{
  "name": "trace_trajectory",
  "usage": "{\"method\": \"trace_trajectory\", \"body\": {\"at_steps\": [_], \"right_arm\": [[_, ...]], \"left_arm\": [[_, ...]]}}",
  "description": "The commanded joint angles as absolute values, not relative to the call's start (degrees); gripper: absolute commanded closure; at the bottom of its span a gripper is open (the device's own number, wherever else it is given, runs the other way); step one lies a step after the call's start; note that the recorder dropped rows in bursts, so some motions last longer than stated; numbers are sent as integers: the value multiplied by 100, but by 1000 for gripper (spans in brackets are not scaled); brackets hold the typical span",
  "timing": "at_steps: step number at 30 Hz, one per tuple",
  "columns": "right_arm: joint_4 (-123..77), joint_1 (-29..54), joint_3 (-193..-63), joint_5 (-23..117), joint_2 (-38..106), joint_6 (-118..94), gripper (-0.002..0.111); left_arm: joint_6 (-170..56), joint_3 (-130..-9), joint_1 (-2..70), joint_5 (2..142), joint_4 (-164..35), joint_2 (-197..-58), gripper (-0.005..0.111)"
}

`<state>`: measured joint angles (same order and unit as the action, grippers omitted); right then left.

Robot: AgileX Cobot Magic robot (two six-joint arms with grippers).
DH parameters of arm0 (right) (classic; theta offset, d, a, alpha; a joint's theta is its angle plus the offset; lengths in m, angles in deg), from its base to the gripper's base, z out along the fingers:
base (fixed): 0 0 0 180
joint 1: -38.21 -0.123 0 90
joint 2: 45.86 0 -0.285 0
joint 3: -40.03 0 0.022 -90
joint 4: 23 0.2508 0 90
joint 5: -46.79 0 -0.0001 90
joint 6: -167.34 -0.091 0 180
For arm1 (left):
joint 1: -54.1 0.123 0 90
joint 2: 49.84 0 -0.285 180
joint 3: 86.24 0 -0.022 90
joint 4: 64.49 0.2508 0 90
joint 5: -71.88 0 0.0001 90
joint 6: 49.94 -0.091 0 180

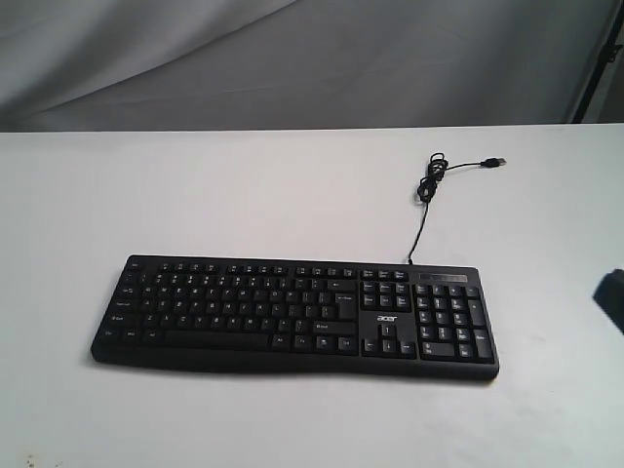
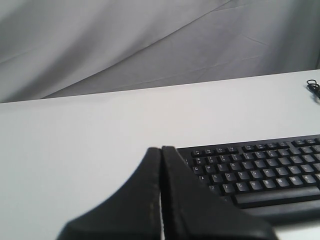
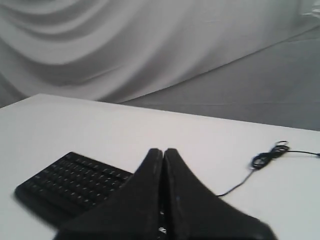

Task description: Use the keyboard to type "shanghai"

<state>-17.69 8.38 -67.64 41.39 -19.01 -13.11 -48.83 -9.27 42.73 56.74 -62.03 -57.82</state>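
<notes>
The black keyboard (image 1: 292, 317) lies flat in the middle of the white table, number pad on the right, "acer" logo above the arrow keys. Its thin cable (image 1: 426, 190) runs back to a small coil and a loose USB plug. My left gripper (image 2: 161, 149) is shut with nothing in it and hovers off the keyboard's (image 2: 260, 170) left end. My right gripper (image 3: 163, 150) is also shut and empty, above the keyboard's (image 3: 70, 182) right part, with the cable (image 3: 265, 160) beyond it. Neither gripper touches a key.
The white table (image 1: 244, 195) ends at a grey draped cloth (image 1: 292, 58) behind. A dark shape (image 1: 612, 297) juts in at the right edge of the exterior view; I cannot tell what it is.
</notes>
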Motion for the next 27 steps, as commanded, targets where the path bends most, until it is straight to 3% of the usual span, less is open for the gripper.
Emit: {"method": "trace_trajectory", "body": {"at_steps": [1, 4, 11, 27], "right_arm": [[-1816, 1555, -6427, 4575, -2910, -1266, 108], [-1914, 1840, -6275, 4594, -3472, -1055, 108], [-2138, 1882, -6275, 6188, -3807, -881, 108], [-2138, 1882, -6275, 6244, -3807, -881, 108]], "left_arm": [[-4867, -902, 4250, 5701, -6198, -5763, 107], [-4867, -902, 4250, 5701, -6198, -5763, 107], [-4867, -902, 4250, 5701, -6198, -5763, 107], [-4867, -902, 4250, 5701, -6198, -5763, 107]]}}
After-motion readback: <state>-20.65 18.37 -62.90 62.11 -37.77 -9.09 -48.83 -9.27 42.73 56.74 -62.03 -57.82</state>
